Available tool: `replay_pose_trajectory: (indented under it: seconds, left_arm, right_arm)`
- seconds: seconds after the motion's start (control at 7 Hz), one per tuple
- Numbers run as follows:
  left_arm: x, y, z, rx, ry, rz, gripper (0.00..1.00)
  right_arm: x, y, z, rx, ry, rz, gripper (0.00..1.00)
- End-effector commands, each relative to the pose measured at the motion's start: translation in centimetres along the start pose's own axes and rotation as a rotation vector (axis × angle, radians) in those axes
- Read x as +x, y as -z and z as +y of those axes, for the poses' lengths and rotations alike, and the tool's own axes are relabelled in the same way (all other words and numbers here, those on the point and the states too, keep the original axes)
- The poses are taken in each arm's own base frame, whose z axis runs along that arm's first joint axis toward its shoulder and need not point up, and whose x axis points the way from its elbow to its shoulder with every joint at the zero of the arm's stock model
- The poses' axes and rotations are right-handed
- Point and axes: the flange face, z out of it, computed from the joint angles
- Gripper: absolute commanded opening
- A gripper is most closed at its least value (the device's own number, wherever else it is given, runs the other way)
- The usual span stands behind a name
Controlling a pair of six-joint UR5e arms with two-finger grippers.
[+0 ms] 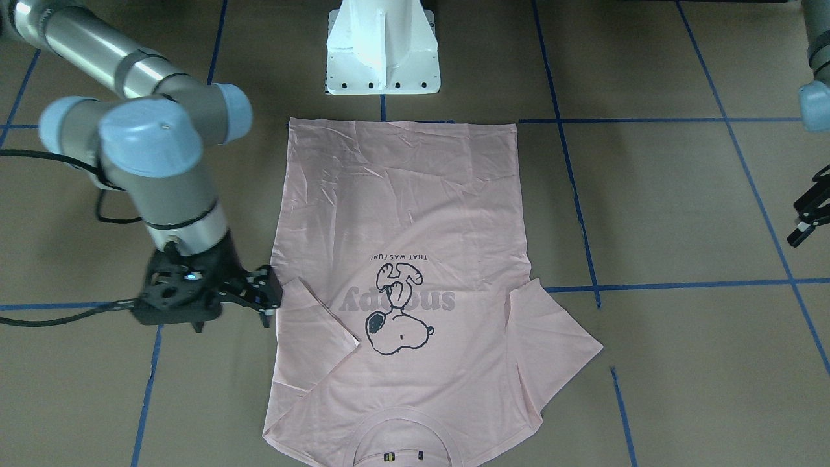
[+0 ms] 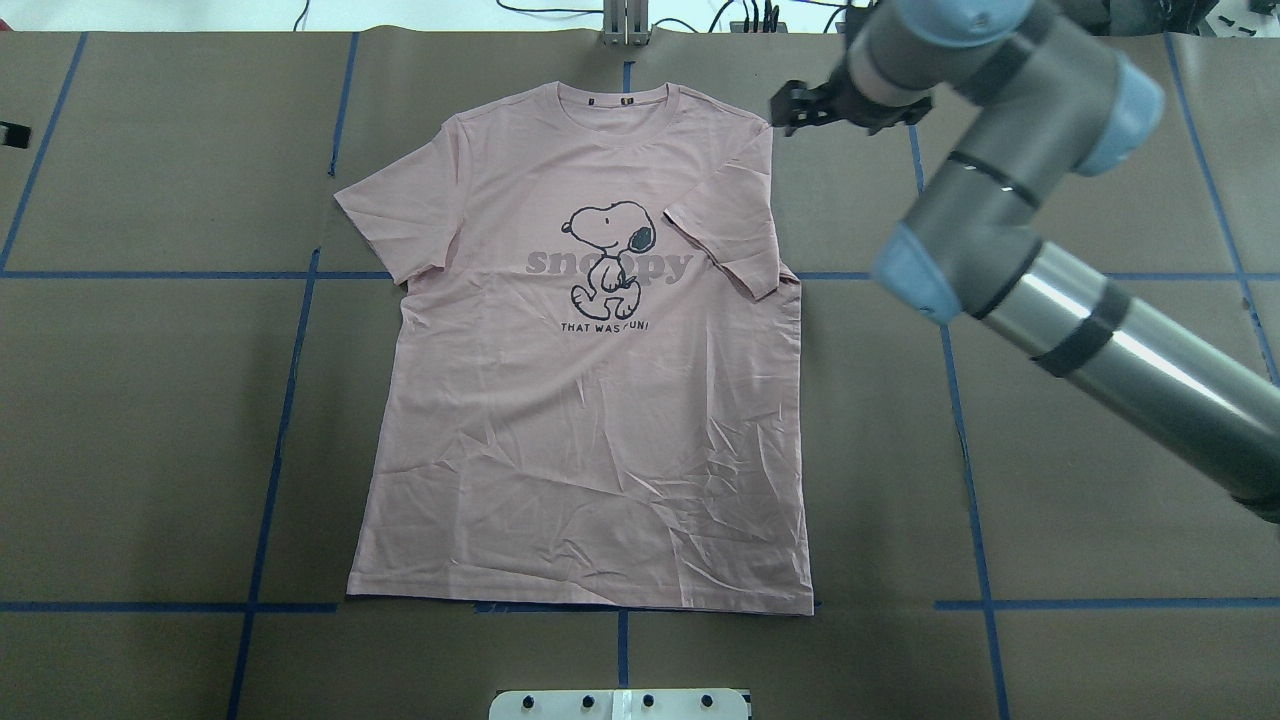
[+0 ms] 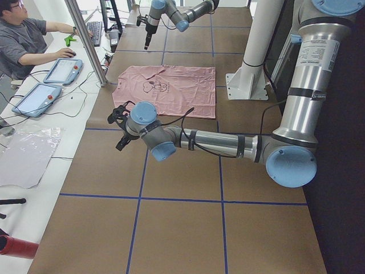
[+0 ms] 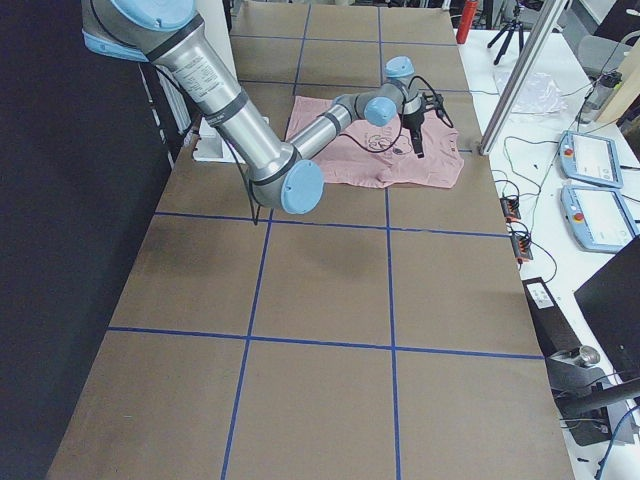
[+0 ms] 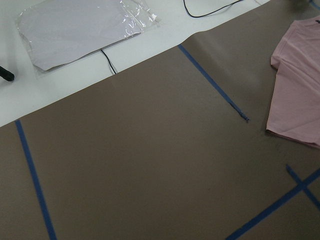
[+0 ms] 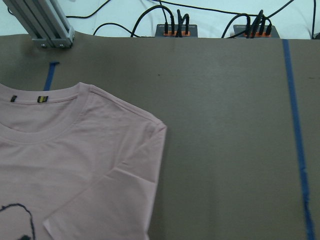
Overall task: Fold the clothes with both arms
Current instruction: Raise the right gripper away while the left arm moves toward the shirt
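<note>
Black two-finger right gripper (image 1: 268, 296) hangs spread and empty, just beside the pale pink cotton T-shirt with the cartoon dog (image 2: 590, 400), which lies flat mid-table (print up). Black left gripper (image 1: 806, 222) sits well off to the side, open and empty. Near sleeve (image 2: 725, 235) is folded in; far sleeve (image 2: 385, 215) and the body folds are left to do.

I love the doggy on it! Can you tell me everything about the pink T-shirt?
The pale pink short-sleeved T-shirt, of soft-looking cloth, lies flat and print up on the brown table, with its collar away from the robot's base. The print is a black-outlined cartoon dog over grey lettering, "THAT WAS FUN!" beneath. The sleeve on the robot's right is folded in over the chest; the other is spread out. The lower half is wrinkled. The right gripper hangs beside its shoulder, not holding it.
</note>
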Motion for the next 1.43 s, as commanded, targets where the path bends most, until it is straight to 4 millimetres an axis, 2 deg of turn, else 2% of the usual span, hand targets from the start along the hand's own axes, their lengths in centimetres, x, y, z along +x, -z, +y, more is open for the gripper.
replay_pose_trajectory:
  seconds: [0.0, 0.29, 0.43, 0.57, 0.86, 1.29]
  left_arm:
    - [7.8, -7.6, -2.3, 0.028, 0.162, -0.052, 0.74]
    - [14.8, -16.0, -4.2, 0.064, 0.320, -0.123, 0.66]
    - [17.0, -19.8, -4.5, 0.078, 0.367, -0.154, 0.64]
    - [20.5, -23.1, -3.6, 0.082, 0.368, -0.176, 0.64]
    - [20.4, -23.8, -3.0, 0.071, 0.366, -0.186, 0.58]
    - [20.3, -24.8, -2.4, 0.052, 0.360, -0.197, 0.57]
  right_arm:
    - [12.8, 4.6, 3.4, -0.045, 0.116, -0.033, 1.00]
    - [13.3, 4.6, 3.9, -0.047, 0.104, -0.025, 1.00]
    - [13.2, 4.6, 3.9, -0.045, 0.105, -0.025, 1.00]
    - [13.3, 4.6, 3.9, -0.045, 0.105, -0.025, 1.00]
    - [13.4, 4.7, 3.8, -0.043, 0.104, -0.024, 1.00]
    - [13.4, 4.5, 3.9, -0.045, 0.104, -0.021, 1.00]
